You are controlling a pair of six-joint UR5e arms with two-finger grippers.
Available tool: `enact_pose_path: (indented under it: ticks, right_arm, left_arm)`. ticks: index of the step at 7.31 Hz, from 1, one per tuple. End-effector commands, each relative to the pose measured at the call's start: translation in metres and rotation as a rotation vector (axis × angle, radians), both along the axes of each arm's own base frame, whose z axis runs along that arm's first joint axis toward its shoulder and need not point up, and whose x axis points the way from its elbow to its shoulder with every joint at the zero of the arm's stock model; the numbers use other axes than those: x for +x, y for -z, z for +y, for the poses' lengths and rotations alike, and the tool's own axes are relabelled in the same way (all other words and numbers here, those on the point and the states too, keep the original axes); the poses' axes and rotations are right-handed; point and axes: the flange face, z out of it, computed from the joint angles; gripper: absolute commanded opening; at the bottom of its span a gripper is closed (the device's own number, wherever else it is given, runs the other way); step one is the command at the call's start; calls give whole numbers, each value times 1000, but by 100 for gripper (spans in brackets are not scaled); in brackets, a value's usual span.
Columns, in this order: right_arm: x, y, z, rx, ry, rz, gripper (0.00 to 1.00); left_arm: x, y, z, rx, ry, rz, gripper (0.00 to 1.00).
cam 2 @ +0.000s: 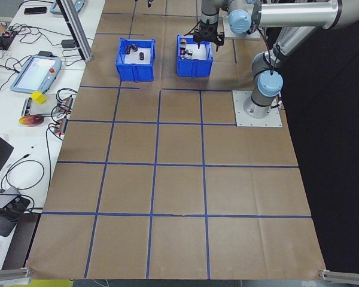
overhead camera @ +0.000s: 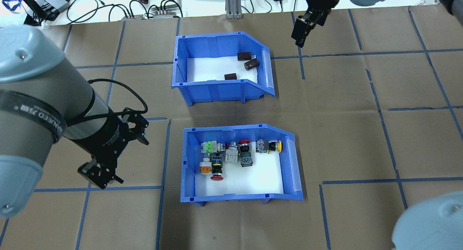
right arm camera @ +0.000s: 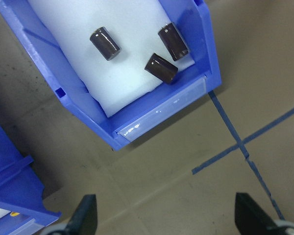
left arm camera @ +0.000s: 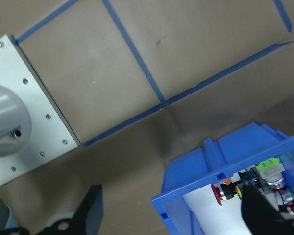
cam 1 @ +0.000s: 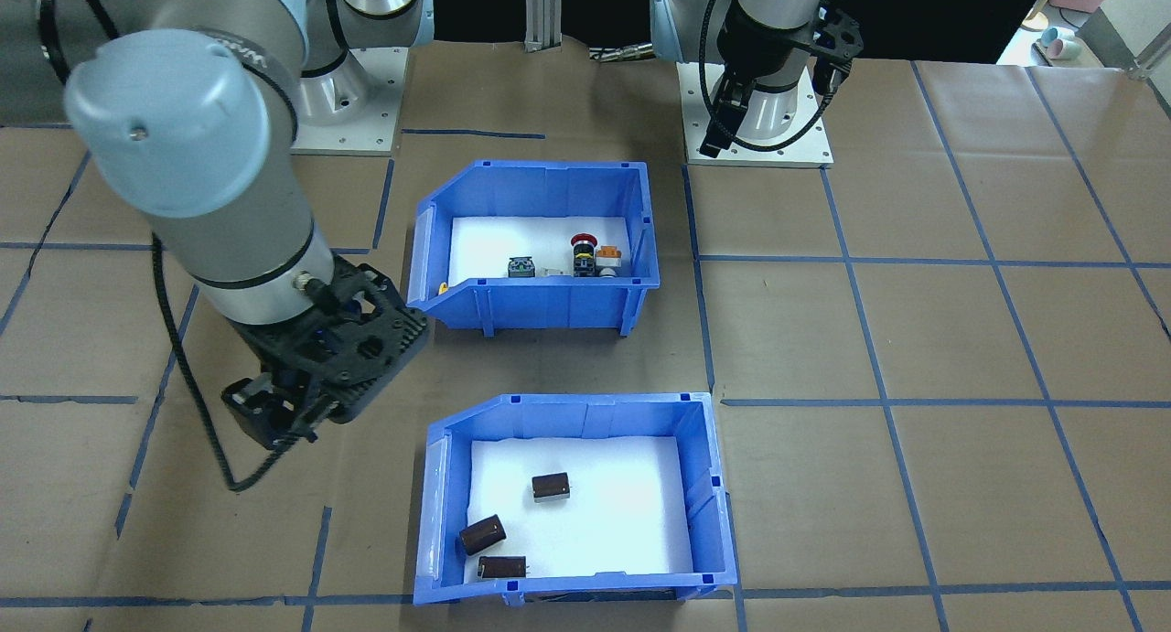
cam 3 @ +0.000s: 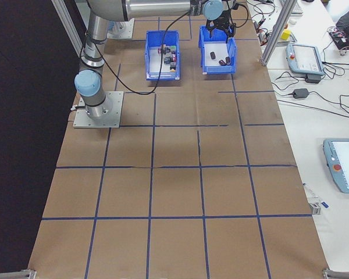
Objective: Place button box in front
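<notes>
The table (overhead camera: 347, 141), covered in brown paper with a blue tape grid, is carrying two blue bins near the middle of its robot-side edge. The button box (overhead camera: 240, 163) is sitting on the side nearer the robot's bases, its white liner holding red, orange, yellow and green switches; the other bin (overhead camera: 220, 67), with dark brown cylinders (overhead camera: 244, 56), is lying just beyond it toward the operators' edge.

The left gripper (overhead camera: 108, 163) is hanging above bare paper just beside the button box's closed end wall, fingers spread and holding nothing. The right gripper (overhead camera: 302, 29) is hovering off the cylinder bin's open end toward the operators' edge; its wrist view is showing both fingers wide apart and empty.

As I read it, neither arm is touching a bin, so the step in hand is getting a hold on the button box. To do it well, the left gripper should be straddling the end wall squarely, pinching deep enough that the bin is not tipping and spilling switches, and lifting or sliding it on a path that is avoiding the cylinder bin now occupying the front spot.

White lettering is running around the left arm's black wrist band, too distorted for me to read with confidence.
</notes>
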Motion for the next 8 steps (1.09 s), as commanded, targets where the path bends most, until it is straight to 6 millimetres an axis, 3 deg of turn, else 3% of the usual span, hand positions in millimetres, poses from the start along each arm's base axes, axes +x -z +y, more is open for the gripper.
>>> enact_pose_path:
  ticks: [1,3,4,6,7,8]
  right_arm:
    - [51,18,-7,0,-221,11,100]
    - [115,40,-2,8,-315,13,100]
    - [149,49,13,20,-397,22,100]
    - [170,53,28,18,-523,62,100]
    - [176,60,33,33,-557,66,100]
    - [190,81,45,68,-578,74,100]
  left_arm:
    - [-45,23,22,41,-83,-1,99]
    - [-86,46,25,38,-106,-15,99]
    - [-108,62,18,27,-139,-16,99]
    - [-139,90,15,31,-168,-35,99]
    - [-142,95,12,28,-216,-35,99]
    - [-144,102,18,34,-253,-40,99]
